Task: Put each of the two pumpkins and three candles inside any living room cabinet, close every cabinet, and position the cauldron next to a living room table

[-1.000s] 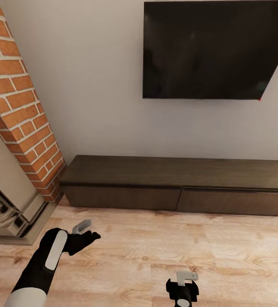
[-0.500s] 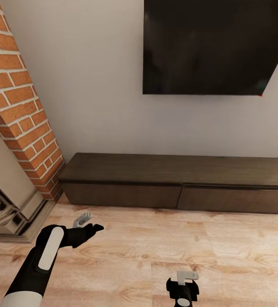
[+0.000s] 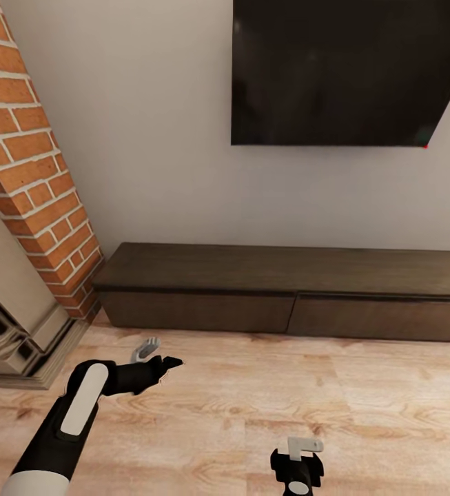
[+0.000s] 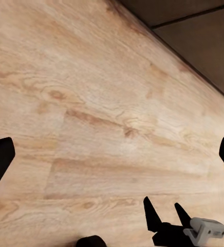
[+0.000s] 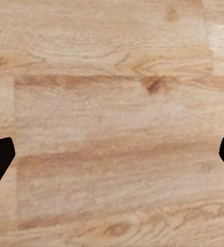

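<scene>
Facing: the cabinet (image 3: 287,293) stood against the far wall, long, low and dark brown.
Cabinet: both flat drawer fronts sat flush and shut, its top bare; a corner of it also showed in the left wrist view (image 4: 194,31).
Television: a black screen (image 3: 349,69) hung on the pale wall above the cabinet.
Fireplace: red brick (image 3: 25,158) with a pale carved surround rose at the far left, just beside the cabinet's left end.
Floor: light wood planks (image 3: 266,406) ran from the cabinet's foot to the near edge.
Left tool: (image 3: 157,355) reached forward low over the floor at the near left, short of the cabinet; its fingers stood wide apart at the edges of the wrist view, holding nothing.
Right tool: (image 3: 300,451) hung at the near edge, right of centre, pointing down at the floor; its fingers were likewise spread apart with only planks between them.
</scene>
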### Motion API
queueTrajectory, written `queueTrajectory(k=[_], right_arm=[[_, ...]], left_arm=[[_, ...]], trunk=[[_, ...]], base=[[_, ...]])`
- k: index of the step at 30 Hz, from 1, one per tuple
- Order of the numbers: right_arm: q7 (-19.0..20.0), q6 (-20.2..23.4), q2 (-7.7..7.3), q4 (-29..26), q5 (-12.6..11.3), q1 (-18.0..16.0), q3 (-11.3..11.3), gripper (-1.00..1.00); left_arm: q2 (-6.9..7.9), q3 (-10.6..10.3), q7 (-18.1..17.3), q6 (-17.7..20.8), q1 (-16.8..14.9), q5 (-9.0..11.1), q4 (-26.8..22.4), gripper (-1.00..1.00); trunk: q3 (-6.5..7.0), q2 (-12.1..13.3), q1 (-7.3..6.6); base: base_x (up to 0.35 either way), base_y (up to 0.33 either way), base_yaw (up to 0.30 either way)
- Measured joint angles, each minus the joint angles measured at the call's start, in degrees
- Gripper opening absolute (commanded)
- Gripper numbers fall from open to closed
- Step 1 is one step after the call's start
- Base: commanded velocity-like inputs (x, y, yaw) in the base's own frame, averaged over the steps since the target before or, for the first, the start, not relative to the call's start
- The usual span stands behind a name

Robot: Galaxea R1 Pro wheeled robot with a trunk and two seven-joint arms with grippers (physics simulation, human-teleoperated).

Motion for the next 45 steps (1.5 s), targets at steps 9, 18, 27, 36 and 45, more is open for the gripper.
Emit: queueTrajectory(k=[9, 18, 27, 36, 45], right_arm=[[3.5, -2.5, -0.45, -0.1, -0.2, 0.5, -5.5, 1.00], [25.2, -2.6, -3.75, -0.1, -0.3, 0.9, -20.3, 1.00], [37.4, 0.8, -3.60, -1.0, -2.7, 0.5, -31.7, 1.00], [38.5, 2.5, -0.14, -10.2, -9.2, -1.6, -34.9, 1.00], [39.1, 2.2, 2.11, -10.8, -29.5, -3.4, -35.4, 1.00]], left_arm=[[3.57, -5.2, 0.0, 0.1, 1.3, 9.3, -0.4, 1.00], [3.89, -5.7, 0.0, 0.1, 2.2, 12.5, -0.4, 1.00], [4.12, -5.7, 0.0, 0.2, 2.2, 15.7, -0.3, 1.00], [4.20, -5.7, 0.0, 0.2, 2.3, 17.2, -0.2, 1.00], [4.13, -5.8, -0.1, 0.2, 2.4, 18.3, -0.1, 1.00]], trunk=[[-1.62, -3.6, 1.98], [-3.23, -7.2, 3.96], [-4.85, -10.8, 5.93], [-6.46, -14.4, 7.91], [-8.08, -18.1, 9.89]], base=[[0.000, 0.000, 0.000], [0.000, 0.000, 0.000], [0.000, 0.000, 0.000], [0.000, 0.000, 0.000], [0.000, 0.000, 0.000]])
